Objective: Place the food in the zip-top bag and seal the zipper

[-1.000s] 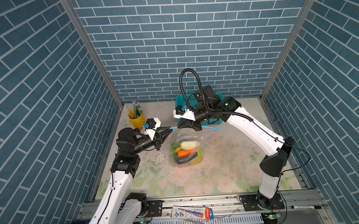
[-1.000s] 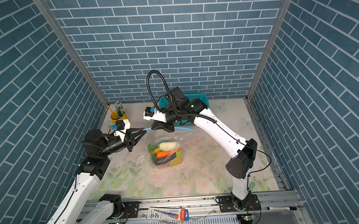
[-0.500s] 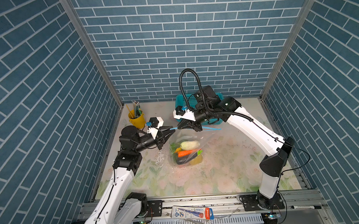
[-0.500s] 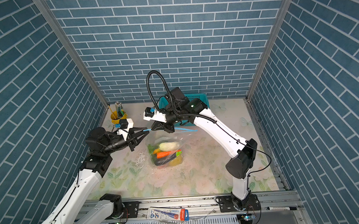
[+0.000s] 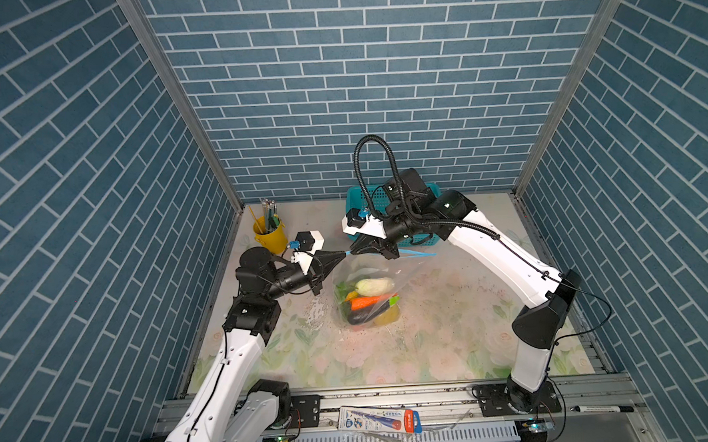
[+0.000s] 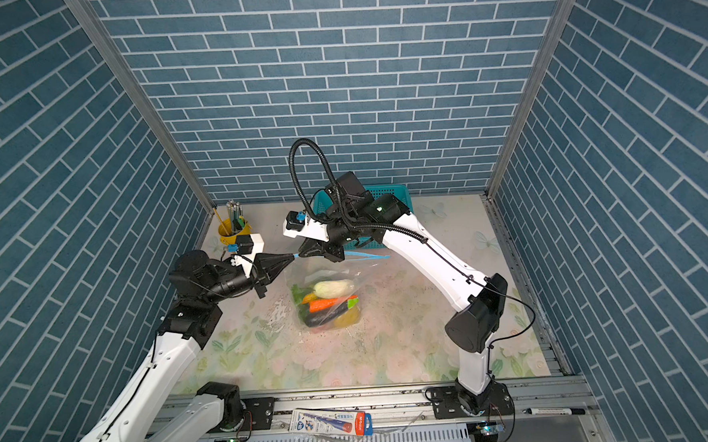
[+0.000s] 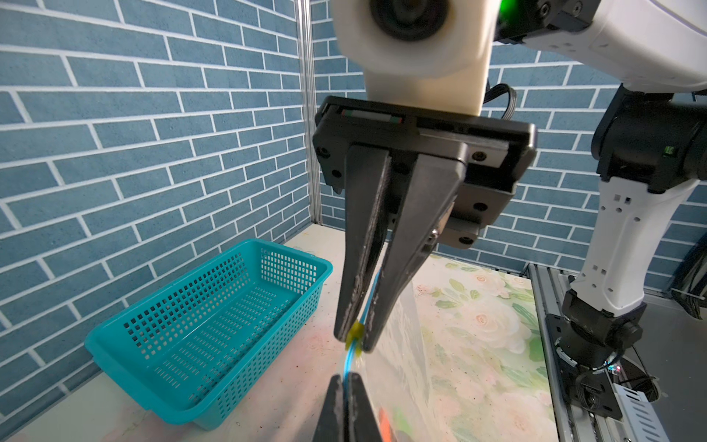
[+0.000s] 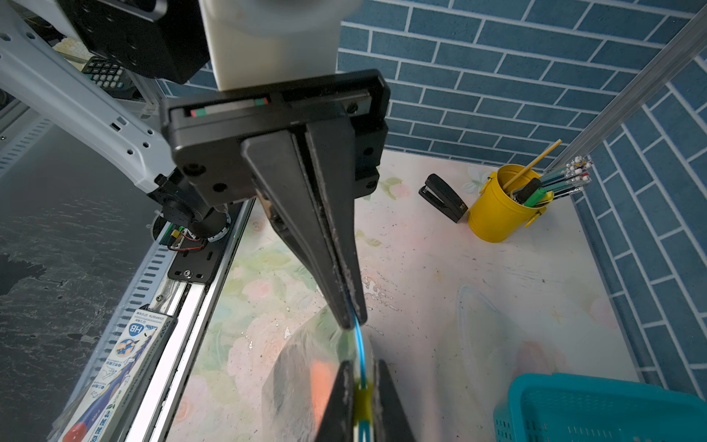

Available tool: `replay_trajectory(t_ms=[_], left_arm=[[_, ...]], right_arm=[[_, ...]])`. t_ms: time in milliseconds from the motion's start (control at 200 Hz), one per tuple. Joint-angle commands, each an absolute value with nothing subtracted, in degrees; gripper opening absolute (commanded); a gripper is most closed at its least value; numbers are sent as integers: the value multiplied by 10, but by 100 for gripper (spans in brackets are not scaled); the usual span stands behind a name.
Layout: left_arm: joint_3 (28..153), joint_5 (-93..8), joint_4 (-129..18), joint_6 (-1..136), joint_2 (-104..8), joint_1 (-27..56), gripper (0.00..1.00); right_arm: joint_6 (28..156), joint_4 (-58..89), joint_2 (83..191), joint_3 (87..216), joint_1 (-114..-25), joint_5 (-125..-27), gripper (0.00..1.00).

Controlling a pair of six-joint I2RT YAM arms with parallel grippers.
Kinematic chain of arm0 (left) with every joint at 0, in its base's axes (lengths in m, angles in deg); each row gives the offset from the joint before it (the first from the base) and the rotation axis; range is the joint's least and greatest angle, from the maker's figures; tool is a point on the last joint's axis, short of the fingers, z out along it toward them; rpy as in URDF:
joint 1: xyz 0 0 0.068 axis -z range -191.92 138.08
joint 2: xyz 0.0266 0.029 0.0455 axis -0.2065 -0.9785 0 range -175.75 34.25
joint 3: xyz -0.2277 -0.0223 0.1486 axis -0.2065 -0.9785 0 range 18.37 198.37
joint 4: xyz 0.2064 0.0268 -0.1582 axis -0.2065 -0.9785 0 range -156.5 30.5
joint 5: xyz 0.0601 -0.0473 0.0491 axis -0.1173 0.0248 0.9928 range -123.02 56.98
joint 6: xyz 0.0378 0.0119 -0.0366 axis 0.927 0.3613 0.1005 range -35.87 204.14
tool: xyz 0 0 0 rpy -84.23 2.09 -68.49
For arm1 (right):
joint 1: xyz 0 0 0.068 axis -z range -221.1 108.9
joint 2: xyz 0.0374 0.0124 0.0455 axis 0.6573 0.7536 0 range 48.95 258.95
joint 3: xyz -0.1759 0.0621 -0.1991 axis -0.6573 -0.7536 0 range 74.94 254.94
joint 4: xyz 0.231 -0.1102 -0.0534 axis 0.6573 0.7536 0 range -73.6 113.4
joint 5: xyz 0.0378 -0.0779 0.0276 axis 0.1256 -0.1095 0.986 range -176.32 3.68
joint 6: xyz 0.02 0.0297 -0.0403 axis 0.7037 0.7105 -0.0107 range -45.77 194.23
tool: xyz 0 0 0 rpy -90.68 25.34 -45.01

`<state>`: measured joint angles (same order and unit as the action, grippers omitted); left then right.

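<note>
Left wrist view: left hand [image 7: 345, 379], right hand [image 7: 354, 340] pinch zipper [image 7: 349, 361] end near basket [image 7: 248, 379].

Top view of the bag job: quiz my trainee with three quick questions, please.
1. True or false: the carrot is inside the bag.
2. The right claw pinches: A) the yellow slider, B) the basket, C) a pencil.
3. Which claw grips the bare blue strip beside the slider?
Key: 1 true; 2 A; 3 the left claw.
</note>
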<state>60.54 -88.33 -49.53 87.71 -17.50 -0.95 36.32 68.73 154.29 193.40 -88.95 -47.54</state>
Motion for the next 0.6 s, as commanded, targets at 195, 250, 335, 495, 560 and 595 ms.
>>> replay_trajectory(t_ms=[195,250,335,495,560,595], left_arm=[[617,-888,-489,884,-164,-6,0],[617,-887,-490,887,-163,-6,0],[619,-885,-491,888,-163,-7,0],[620,-884,-490,888,-163,-7,0],[619,-884,-490,888,-164,-7,0],[619,-883,-490,889,-163,-6,0]], right_arm=[[345,707,1542,1962,-892,-470,17],[345,708,1543,1962,-892,-471,21],[342,712,1544,1963,-892,-473,23],[339,718,1544,1962,-892,-477,25],[338,719,1545,1962,-892,-478,22],[337,721,1546,1963,-892,-478,18]])
